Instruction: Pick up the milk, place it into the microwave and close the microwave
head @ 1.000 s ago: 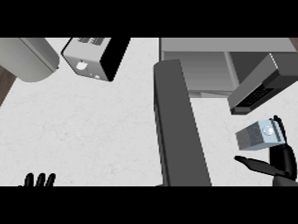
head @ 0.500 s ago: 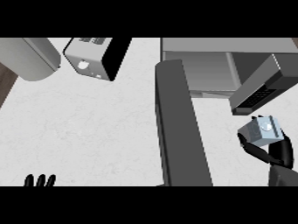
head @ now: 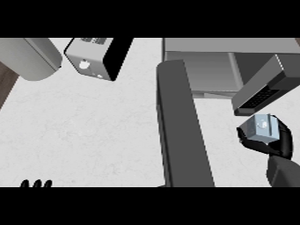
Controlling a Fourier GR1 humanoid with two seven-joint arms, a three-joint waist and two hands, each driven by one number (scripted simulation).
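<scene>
At about 7 o'clock, at the lower edge of the view, only the fingertips of the left robot hand (head: 36, 183) show; they point up, straight and apart, and hold nothing. They rest over the pale bench (head: 81, 127).

At about 4 o'clock the right robot hand (head: 273, 143) comes in on its grey forearm (head: 287, 172). Its black fingers and thumb are curled round the milk (head: 261, 128) — a small light-blue carton, tilted, its top toward me and about 3 o'clock. The carton sits in the hand, just below the lower end of the dark control panel (head: 269, 90) of the microwave (head: 207, 66). I cannot tell if the carton touches the bench or is lifted from it.

In the middle of the view the microwave door (head: 181, 127) stands open; it looks like a long dark slab that runs from about 6 o'clock up toward 12 o'clock, to the left of the hand with the milk. Behind it, at about 1 o'clock, the grey inside of the microwave is open to view, and the milk is outside it.

Farther away, at about 11 o'clock, a toaster (head: 93, 59) with a silver front and a black side stands on the bench. At the far left, about 10 o'clock, a large grey rounded object (head: 29, 57) lies at the edge of the bench — I cannot tell what it is.
</scene>
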